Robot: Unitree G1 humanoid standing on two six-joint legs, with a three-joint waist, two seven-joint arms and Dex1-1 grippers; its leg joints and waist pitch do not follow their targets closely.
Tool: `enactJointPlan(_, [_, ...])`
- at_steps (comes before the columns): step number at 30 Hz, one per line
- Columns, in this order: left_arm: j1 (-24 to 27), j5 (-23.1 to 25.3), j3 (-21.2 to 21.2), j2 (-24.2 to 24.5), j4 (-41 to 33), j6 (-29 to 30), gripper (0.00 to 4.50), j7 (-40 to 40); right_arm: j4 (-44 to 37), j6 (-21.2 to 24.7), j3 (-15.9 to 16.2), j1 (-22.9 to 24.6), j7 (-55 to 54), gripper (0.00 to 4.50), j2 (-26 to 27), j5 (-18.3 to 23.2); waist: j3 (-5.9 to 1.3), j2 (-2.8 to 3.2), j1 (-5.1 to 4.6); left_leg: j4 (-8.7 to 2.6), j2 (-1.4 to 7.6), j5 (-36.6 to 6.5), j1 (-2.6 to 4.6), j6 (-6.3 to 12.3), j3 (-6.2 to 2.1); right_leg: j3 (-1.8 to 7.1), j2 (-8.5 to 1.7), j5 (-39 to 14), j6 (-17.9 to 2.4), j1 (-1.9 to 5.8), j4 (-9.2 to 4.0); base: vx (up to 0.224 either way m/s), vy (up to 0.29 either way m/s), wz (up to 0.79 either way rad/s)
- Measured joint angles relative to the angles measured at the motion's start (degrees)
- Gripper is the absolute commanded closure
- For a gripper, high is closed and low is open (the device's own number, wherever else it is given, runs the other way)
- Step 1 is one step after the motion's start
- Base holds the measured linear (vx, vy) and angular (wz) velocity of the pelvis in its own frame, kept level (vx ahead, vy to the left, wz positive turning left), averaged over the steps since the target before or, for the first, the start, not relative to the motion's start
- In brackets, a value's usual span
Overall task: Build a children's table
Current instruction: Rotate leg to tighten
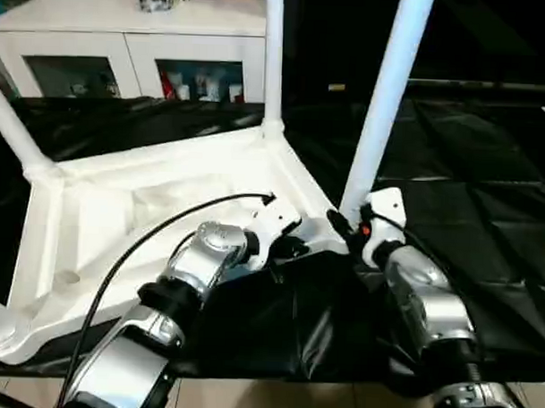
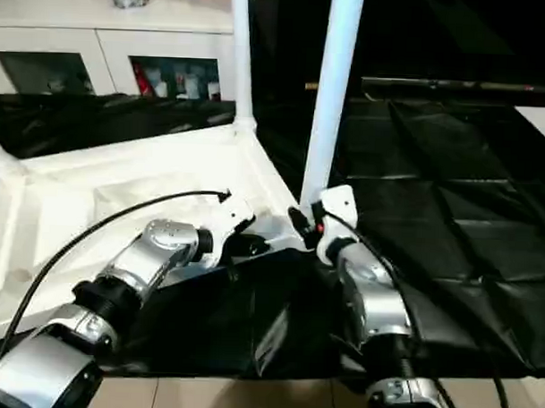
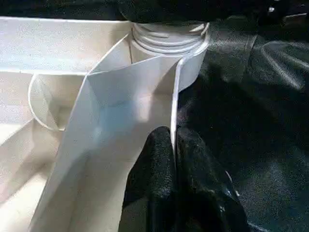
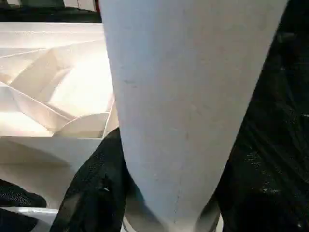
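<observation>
Three legs rise from the upturned table [image 1: 120, 208], which lies ribbed side up on the black tabletop [image 1: 488, 176]. One is at the far corner [image 1: 273, 61], one at the left corner [image 1: 11, 128], and one is the leg [image 1: 388, 101] you are working on at the near right corner. The fourth corner runs out at the picture's edge, so you cannot count that leg as done.

Your left gripper [image 3: 173, 145] has its fingers [image 3: 149, 159] closed on the table's thin side wall, one pad on each face. This pins the table down. The corner socket [image 3: 166, 38] sits just beyond those fingertips along the same wall.

Your right gripper [image 1: 348, 226] is at the foot of the leg, right beside that socket and across the corner from the left fingers. You cannot tell whether it has clamped the leg.

The leg's long axis runs close to upright, with the thick end down at the socket and the narrow end up and out of the picture. It leans a little away from the left fingers, while the far leg looks plumb. That suggests it is not yet seated.

By my reading you are on the last or next-to-last leg. What remains is to straighten it, drive it home, check the hidden corner, then turn the table onto its feet.
</observation>
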Motion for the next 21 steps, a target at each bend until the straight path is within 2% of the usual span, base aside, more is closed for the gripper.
enactJointPlan(4, [0.0, 0.14, 0.01, 0.57, 0.61, -1.4, 4.5, -0.03, -0.61, -0.23, -0.26, 0.62, 3.46, 1.57, -0.54, 1.51, 0.0, 0.04, -0.45, -0.02, 0.01, 0.0, -0.01, 0.0, -0.02, -0.02, 0.01, 0.01, 0.01, -0.02, 0.01, 0.0, 0.0, 0.0])
enactJointPlan(5, [-0.01, 0.16, -0.01, 0.59, 0.76, -1.71, 4.5, -0.11, -0.65, -0.07, -0.26, 0.63, 5.24, 1.34, -1.46, 1.79, 0.0, 0.06, -0.47, -0.02, 0.0, 0.0, -0.01, 0.0, -0.02, -0.02, 0.01, 0.01, 0.01, -0.02, 0.0, 0.0, 0.0, 0.0])
enactJointPlan(7, [-0.03, 0.15, 0.02, 1.37, 0.9, -2.13, 4.5, -1.06, -1.17, 0.64, -0.08, 0.69, 9.35, 1.25, -3.55, 2.29, 0.01, 0.14, -0.61, -0.01, 0.01, 0.0, -0.04, 0.0, -0.03, -0.03, 0.01, 0.03, -0.01, -0.02, 0.01, 0.0, 0.0, 0.0])
enactJointPlan(8, [-0.01, 0.01, -0.02, 1.6, 0.88, -2.33, 4.5, -2.09, -1.75, 0.99, 1.11, 0.85, 13.49, 1.25, -6.19, 2.71, 0.04, 0.23, -0.55, -0.03, -0.02, 0.0, -0.06, 0.0, -0.02, -0.02, 0.0, 0.04, -0.02, -0.02, -0.03, 0.0, 0.0, 0.0])
enactJointPlan(10, [0.03, -0.37, -0.21, 2.54, 0.7, -2.38, 4.5, -4.88, -2.42, 1.88, 1.76, 0.94, 20.01, 1.25, -9.53, 3.44, 0.03, 0.23, -0.31, -0.09, 0.02, 0.0, -0.07, 0.01, -0.04, -0.07, 0.02, 0.0, 0.04, -0.02, -0.03, 0.0, 0.0, 0.0])
enactJointPlan(14, [2.62, -2.08, -0.91, 6.94, -3.95, -2.44, 4.5, -14.84, -5.51, 2.98, 5.0, 1.8, 34.07, 1.25, -16.79, 5.97, 0.05, 0.35, 0.22, -0.23, 0.15, -0.01, -0.14, 0.03, -0.02, -0.18, 0.09, -0.13, 0.1, -0.13, 0.0, 0.0, 0.0, 0.0])
enactJointPlan(18, [5.07, -3.94, -1.8, 10.39, -8.32, -1.12, 4.5, -21.58, -5.77, 2.9, 6.97, 1.64, 42.06, 1.25, -19.2, 6.89, 0.05, 0.34, 0.37, -0.24, 0.19, -0.03, -0.24, 0.04, -0.01, -0.2, 0.12, -0.18, 0.03, -0.26, 0.02, 0.0, 0.0, 0.0])
enactJointPlan(21, [6.1, -4.68, -2.78, 11.85, -10.8, 0.21, 4.5, -25.63, -5.73, 2.92, 8.71, 1.1, 46.74, 1.25, -20.05, 7.05, 0.07, 0.31, 0.82, -0.18, 0.15, -0.03, -0.31, 0.04, 0.01, -0.19, 0.06, -0.18, 0.01, -0.28, 0.02, 0.0, 0.0, 0.0])
